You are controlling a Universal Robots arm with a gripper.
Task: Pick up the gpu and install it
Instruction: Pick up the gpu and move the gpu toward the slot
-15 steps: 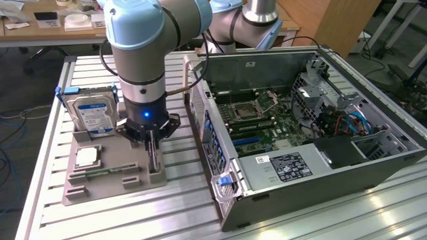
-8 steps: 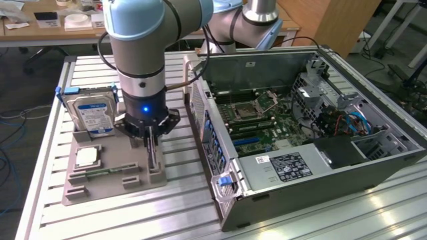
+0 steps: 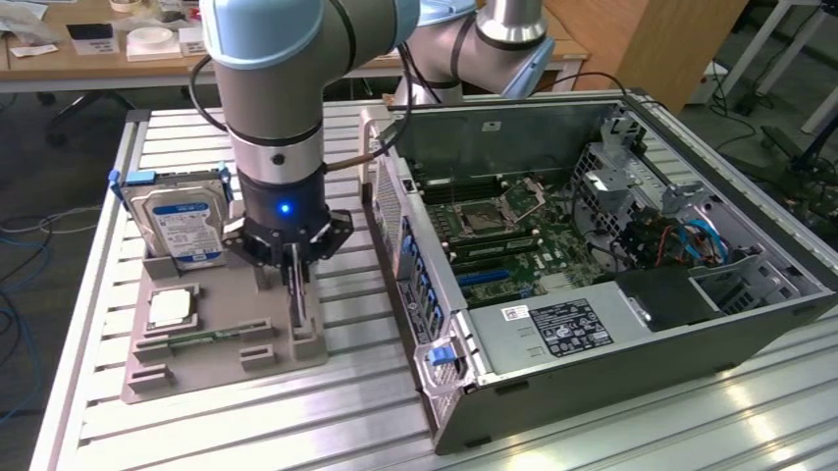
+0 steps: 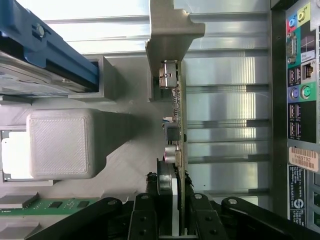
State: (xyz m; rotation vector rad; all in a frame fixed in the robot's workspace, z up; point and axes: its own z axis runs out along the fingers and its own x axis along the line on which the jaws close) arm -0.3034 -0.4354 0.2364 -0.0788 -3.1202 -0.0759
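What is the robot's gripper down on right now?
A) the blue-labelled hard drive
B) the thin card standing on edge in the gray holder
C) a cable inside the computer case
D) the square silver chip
B: the gripper straddles the gpu, with a finger on each face of the upright card.

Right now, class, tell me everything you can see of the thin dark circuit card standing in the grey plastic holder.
The thin dark rectangular circuit card stands on edge in a slot of the grey plastic holder, beside the open computer case. Small silvery components stud one face; one end meets a grey holder post. The black gripper is shut on it, a finger on each face.
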